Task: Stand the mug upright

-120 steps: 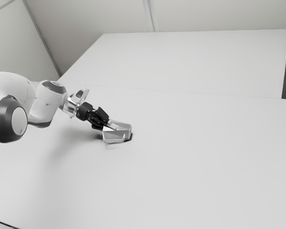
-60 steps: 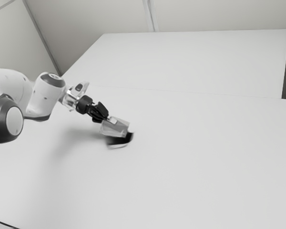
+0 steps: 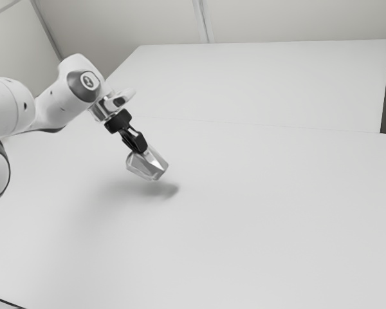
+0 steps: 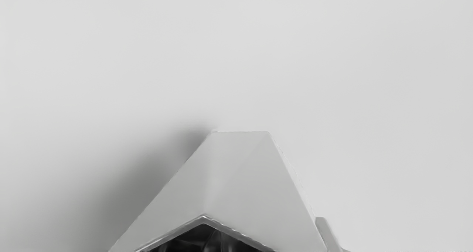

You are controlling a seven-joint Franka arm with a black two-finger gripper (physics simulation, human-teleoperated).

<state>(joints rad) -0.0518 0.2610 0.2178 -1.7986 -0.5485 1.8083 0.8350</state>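
Up from the white table (image 3: 264,212) since the earlier frame, your black two-finger gripper (image 3: 138,149) has lifted the pale grey, faceted mug (image 3: 145,166), clamped at its rim. Your mug hangs tilted above its shadow, base away from the gripper, well in from the table's far edge.

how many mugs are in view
1. The faceted, light gray mug is in the gripper, tilted and lifted above the table. I see no second mug, though the arm could hide one behind it.
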